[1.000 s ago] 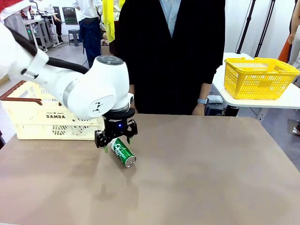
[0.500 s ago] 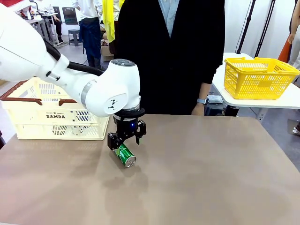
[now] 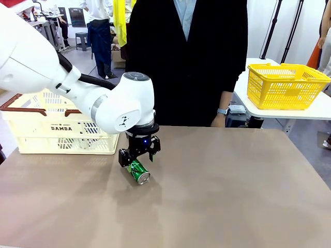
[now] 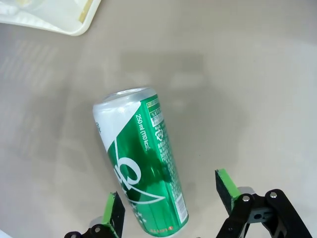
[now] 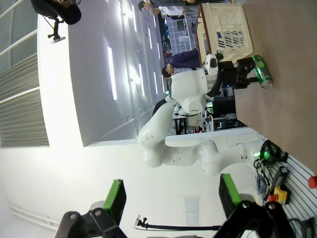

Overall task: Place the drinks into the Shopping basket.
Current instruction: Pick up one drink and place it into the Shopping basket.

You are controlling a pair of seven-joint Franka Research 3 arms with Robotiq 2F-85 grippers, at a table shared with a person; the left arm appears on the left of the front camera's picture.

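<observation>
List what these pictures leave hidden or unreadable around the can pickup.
- Front view: the left gripper and arm cover the far end of the green can, so finger contact is unclear.
- Left wrist view: the can's near end is cut off by the bottom edge; small print is unreadable.
- Front view: the Shopping basket's perforated wall and the arm hide its contents.

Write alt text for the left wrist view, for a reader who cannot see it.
A green drink can with white lettering lies on its side on the brown table, its lower end between the open green-padded fingers of the left gripper, which do not yet touch it. A corner of the cream-white basket shows at the top left.
</observation>
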